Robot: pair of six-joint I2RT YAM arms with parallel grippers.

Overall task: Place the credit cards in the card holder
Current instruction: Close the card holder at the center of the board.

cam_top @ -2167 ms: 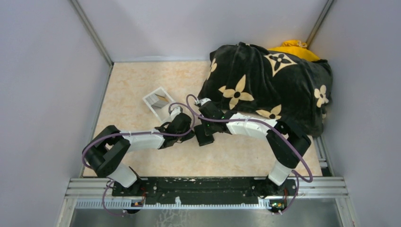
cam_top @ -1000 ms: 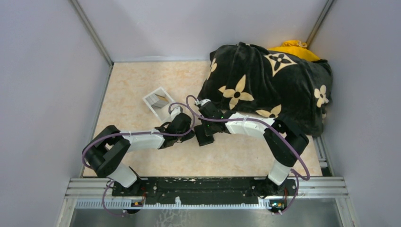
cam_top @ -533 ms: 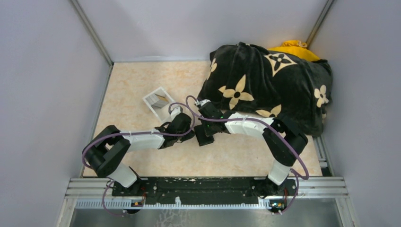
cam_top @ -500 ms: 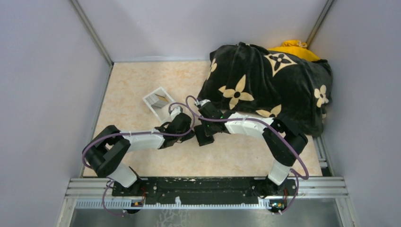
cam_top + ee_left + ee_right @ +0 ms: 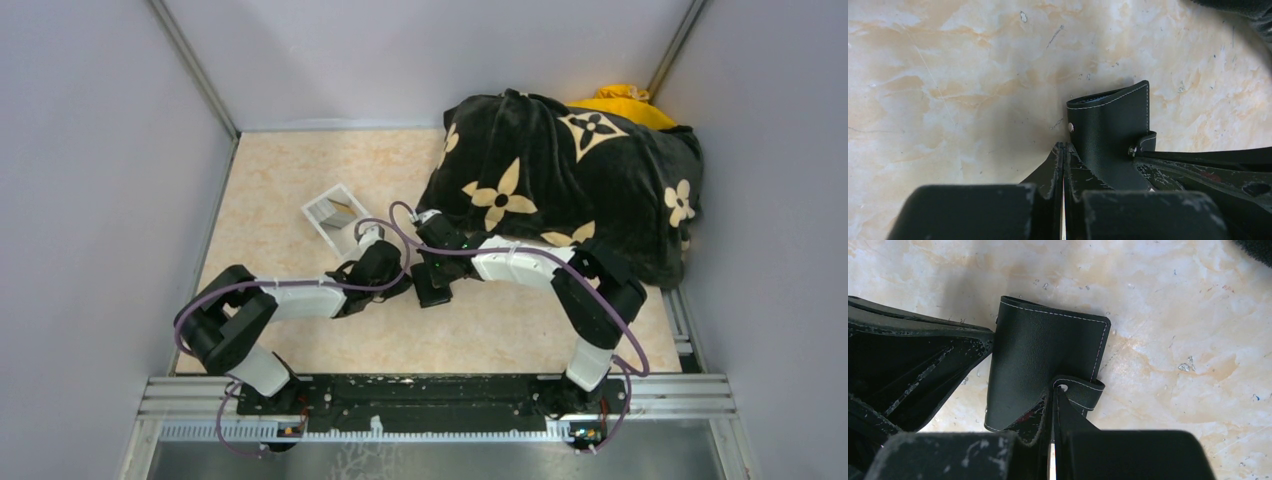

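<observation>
The card holder [image 5: 432, 290] is a small black wallet with white stitching, lying folded on the marbled table between both arms. My left gripper [image 5: 1063, 146] is shut with nothing in it, its tips against the card holder's [image 5: 1108, 135] left edge beside a metal stud. My right gripper [image 5: 1054, 389] is also shut, its tips resting at the snap strap [image 5: 1083, 392] on the card holder [image 5: 1043, 355]. The left gripper's fingers [image 5: 923, 355] reach in from the left in the right wrist view. The credit cards are out of view.
A pale grey plastic tray-like box [image 5: 335, 215] sits just behind the left gripper [image 5: 398, 287]. A big black flower-patterned cushion [image 5: 570, 190] fills the back right, with something yellow [image 5: 620, 100] behind it. Grey walls enclose the table.
The right arm's elbow has crept slightly to the left. Both grippers stay shut at the card holder, which has not visibly moved.
</observation>
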